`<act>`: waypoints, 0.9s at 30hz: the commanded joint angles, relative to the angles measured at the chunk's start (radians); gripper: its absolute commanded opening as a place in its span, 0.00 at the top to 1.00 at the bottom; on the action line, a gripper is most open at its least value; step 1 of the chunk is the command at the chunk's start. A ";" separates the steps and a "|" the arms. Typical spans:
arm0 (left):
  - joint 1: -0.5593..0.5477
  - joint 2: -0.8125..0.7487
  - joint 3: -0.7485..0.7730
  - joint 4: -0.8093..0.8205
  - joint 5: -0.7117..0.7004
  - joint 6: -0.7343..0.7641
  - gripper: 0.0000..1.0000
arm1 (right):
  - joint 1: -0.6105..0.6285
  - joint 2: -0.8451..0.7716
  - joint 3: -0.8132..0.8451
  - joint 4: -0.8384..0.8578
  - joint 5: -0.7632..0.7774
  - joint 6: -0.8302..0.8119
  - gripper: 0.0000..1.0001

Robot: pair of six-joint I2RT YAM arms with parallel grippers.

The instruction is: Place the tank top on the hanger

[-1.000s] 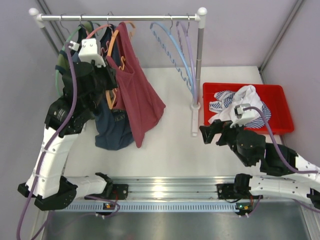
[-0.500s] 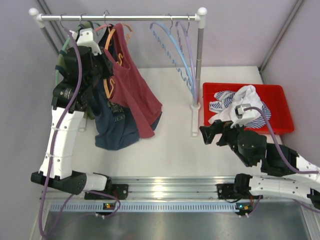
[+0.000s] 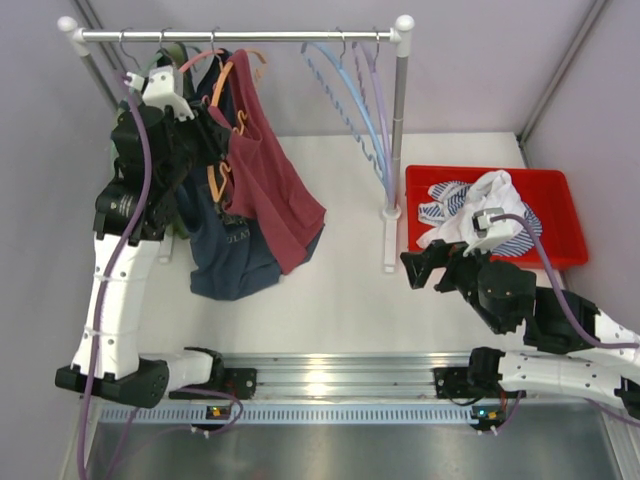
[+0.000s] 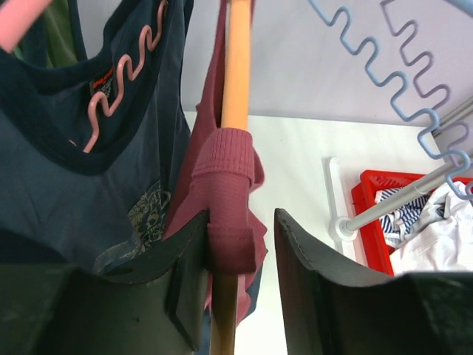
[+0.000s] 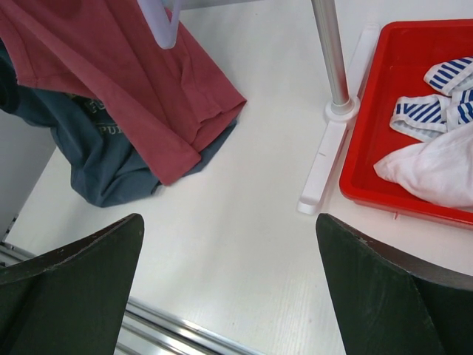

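Observation:
The maroon tank top hangs from the orange hanger at the left part of the rail, its hem trailing on the table. In the left wrist view the hanger's orange bar runs up between my left gripper's jaws, with a maroon strap folded over it. My left gripper is open: strap and bar lie against the left finger, with a clear gap to the right finger. My right gripper is open and empty over the table, right of the tank top's hem.
A navy tank top on a pink hanger hangs just left of the maroon one. Light blue and lilac hangers hang at the rail's right end. The rack post stands mid-table. A red tray holds white and striped clothes.
My left arm has moved only a little. The tank top's hem shifted slightly. The right arm has not moved.

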 commanded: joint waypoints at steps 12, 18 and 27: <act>0.005 -0.198 -0.005 0.016 0.153 0.039 0.48 | 0.013 0.037 -0.017 0.075 -0.074 -0.028 0.00; 0.005 -0.353 -0.188 0.011 0.204 -0.026 0.48 | 0.013 0.063 -0.044 0.078 -0.088 -0.022 0.00; 0.005 -0.634 -0.708 0.023 0.279 -0.170 0.52 | 0.012 0.080 -0.129 0.103 -0.109 0.010 0.00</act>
